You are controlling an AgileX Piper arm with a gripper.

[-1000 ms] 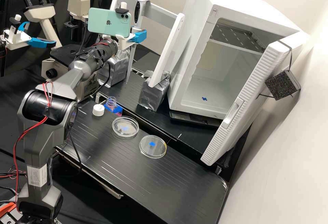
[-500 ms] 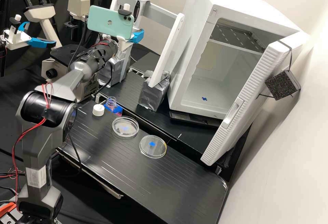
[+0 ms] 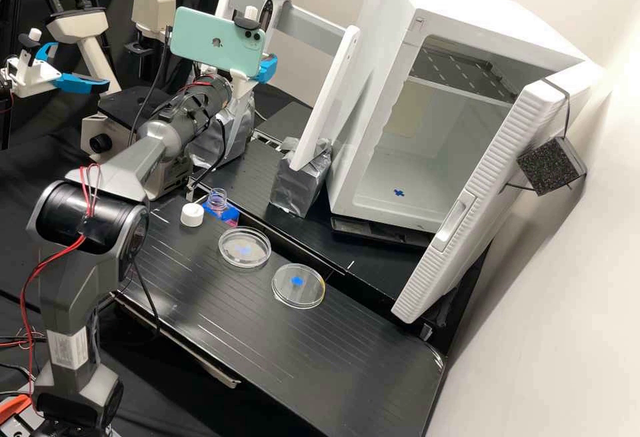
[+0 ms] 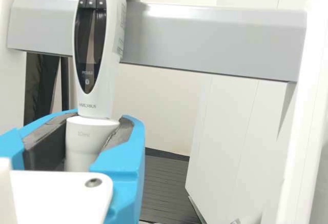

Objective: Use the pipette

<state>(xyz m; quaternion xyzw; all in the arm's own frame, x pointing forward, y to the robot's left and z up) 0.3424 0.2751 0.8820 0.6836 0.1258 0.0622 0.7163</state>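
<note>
I have my tool (image 4: 100,120) closed about the neck of the pipette (image 4: 103,93), upright in front of the crossbar of the rack (image 4: 215,42). I'd confirm the bite first, then ease it slowly clear of the rack, keeping it plumb.

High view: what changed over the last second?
The dark grey arm's elbow moved slightly left in view; the mint-green phone shifted, its right edge going right. The clear round dishes and white plastic cap stayed put. The white end effector has hold of the white pipette.
</note>
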